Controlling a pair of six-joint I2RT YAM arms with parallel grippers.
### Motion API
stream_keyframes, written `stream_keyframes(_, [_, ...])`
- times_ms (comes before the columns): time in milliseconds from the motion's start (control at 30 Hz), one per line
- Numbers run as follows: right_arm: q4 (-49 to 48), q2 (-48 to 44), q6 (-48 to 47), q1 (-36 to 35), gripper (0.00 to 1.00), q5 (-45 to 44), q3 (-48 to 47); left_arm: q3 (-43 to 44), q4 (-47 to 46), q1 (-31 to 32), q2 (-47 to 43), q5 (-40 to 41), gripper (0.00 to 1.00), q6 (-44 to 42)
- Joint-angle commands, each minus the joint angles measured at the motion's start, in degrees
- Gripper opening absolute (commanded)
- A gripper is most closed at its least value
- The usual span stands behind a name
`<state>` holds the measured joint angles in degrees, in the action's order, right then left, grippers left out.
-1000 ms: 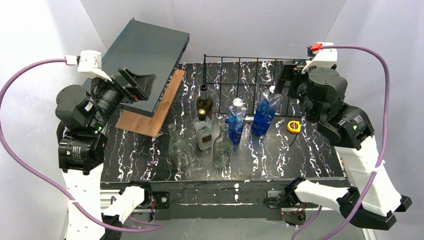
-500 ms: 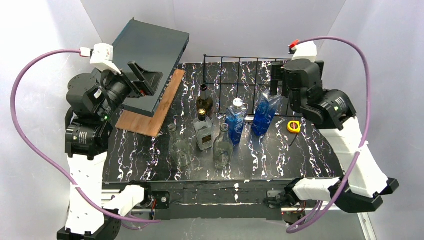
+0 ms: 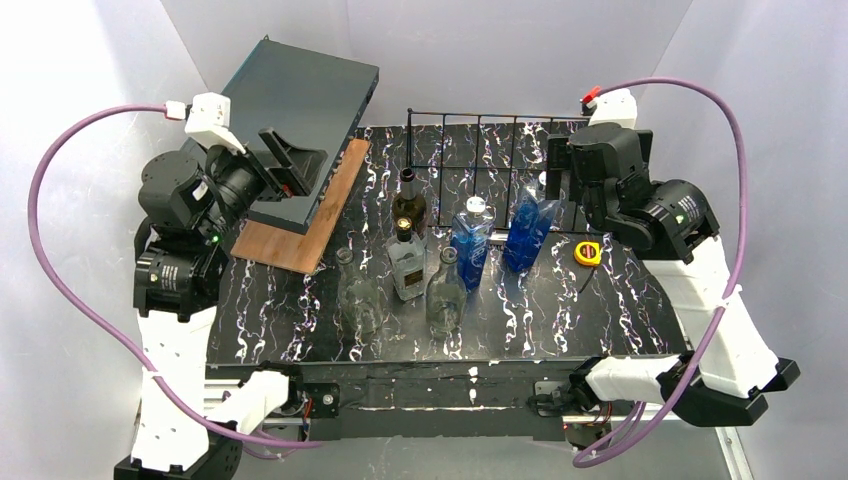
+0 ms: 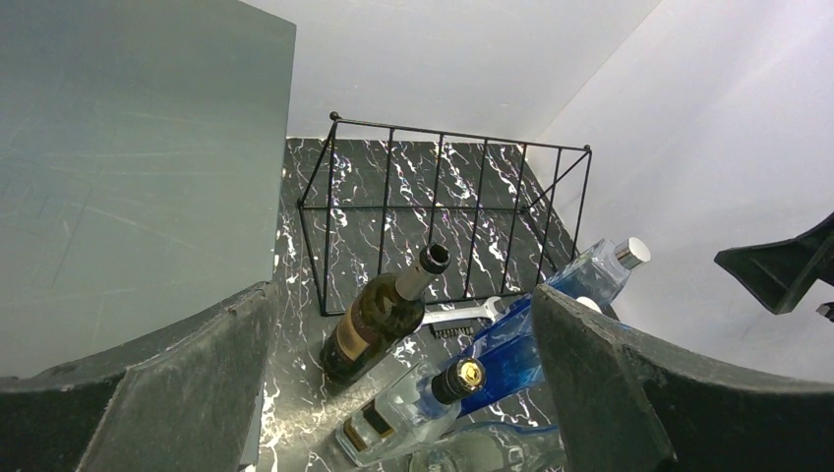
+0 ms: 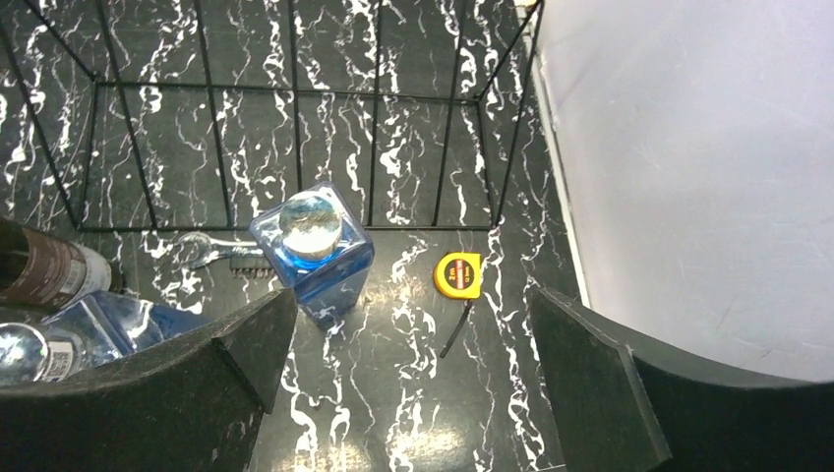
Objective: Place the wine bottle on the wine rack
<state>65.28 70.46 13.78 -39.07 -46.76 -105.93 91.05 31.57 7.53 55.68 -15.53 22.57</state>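
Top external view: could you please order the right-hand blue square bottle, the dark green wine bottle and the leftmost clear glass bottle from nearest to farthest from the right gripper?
1. The right-hand blue square bottle, just below the right gripper in this view.
2. The dark green wine bottle, mid-table, farther left.
3. The leftmost clear glass bottle, towards the front left.

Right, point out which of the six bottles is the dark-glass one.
The wine bottle, standing at the cluster's back left just before the wine rack; the other five are clear or blue.
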Motion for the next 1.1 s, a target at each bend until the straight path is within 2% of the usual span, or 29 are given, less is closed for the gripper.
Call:
stream_keyframes(0, [1.4, 0.8, 2.1, 0.1, 0.98, 3.8, -1.2, -1.4, -0.9, 0.1, -2.1, 0.4, 0.99, 0.0])
stream_keyframes(200, [-4.4, -2.5, 1.3, 0.1, 0.99, 9.9, 7.8, -2.3, -1.0, 0.1, -2.7, -0.4, 0.99, 0.2])
stream_keyframes(433, [-11.2, -5.5, -3.4, 0.7, 0.98, 8.6, 19.5, -3.0, -1.0, 0.1, -3.1, -1.8, 0.99, 0.4])
stream_keyframes(567, [-22.8, -12.1, -8.0, 4.1, 0.98, 18.9, 28.3, -3.3, -0.9, 0.1, -3.4, -2.5, 0.99, 0.6])
stream_keyframes(667, [-22.9, -10.5, -9.3, 8.9, 0.98, 25.4, 29.5, -3.3, -1.0, 0.1, -3.9, -3.4, 0.99, 0.6])
stream_keyframes(867, [-29.1, -11.4, -10.8, 20.5, 0.98, 40.1, 35.0, -2.8, -0.3, 0.2, -4.3, -3.7, 0.99, -0.1])
stream_keyframes(1067, [-39.7, -14.3, -10.8, 27.3, 0.98, 52.2, 42.9, -2.6, -0.5, 0.1, -4.3, -5.4, 0.99, -0.1])
